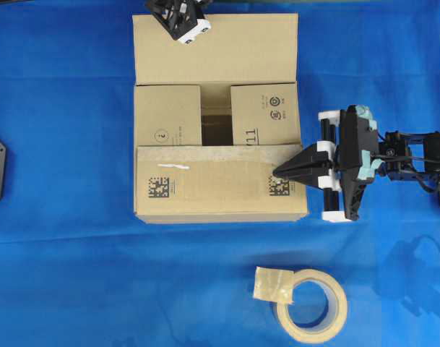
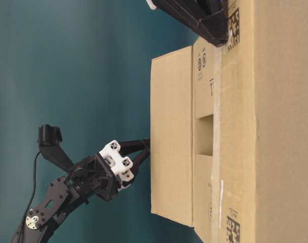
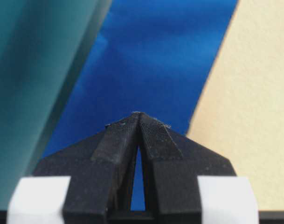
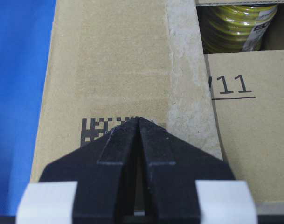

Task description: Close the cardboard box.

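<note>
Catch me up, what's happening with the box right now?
Two arms are closing the cardboard box. The near long flap is folded down, and the right gripper, jaws shut, has its tip on that flap by a square code mark. The two short flaps lie folded in with a gap between them. The far long flap is not down yet; the left gripper, jaws shut, is at its outer face. A tape roll lies on the blue cloth.

The left pincer (image 3: 138,116) has its black tips pressed together, just left of a tan cardboard flap (image 3: 253,102), above the blue surface (image 3: 151,56).
</note>
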Controlling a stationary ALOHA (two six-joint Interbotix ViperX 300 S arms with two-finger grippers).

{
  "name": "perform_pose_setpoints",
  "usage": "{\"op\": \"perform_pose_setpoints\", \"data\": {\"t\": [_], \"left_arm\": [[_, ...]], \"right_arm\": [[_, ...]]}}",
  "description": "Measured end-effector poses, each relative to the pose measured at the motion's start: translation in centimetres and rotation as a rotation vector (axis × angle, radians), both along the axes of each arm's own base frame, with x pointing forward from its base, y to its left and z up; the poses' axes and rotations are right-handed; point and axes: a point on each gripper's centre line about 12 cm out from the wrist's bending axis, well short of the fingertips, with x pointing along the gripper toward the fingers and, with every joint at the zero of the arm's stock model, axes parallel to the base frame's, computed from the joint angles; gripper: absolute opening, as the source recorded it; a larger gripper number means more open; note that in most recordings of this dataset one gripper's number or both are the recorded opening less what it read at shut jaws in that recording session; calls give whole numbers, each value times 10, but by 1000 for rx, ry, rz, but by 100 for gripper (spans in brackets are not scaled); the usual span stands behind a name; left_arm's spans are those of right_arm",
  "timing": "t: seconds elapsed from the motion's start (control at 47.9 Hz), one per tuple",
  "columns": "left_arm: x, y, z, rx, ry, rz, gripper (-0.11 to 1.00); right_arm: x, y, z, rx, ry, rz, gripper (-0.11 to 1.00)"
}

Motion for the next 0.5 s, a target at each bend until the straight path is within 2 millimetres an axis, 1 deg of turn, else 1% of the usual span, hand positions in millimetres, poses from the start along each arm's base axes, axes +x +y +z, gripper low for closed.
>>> {"op": "perform_pose_setpoints", "data": {"t": [0.104, 0.355, 0.501], "left_arm": [[0, -4, -1, -9, 14, -7, 0], [-1, -6, -3, -21, 37, -11, 0], [-1, -9, 0, -20, 35, -16, 0]], "right_arm": [[0, 0, 0, 0, -1, -1, 0], [0, 0, 0, -2, -3, 0, 0], [0, 0, 0, -1, -3, -1, 0]]}}
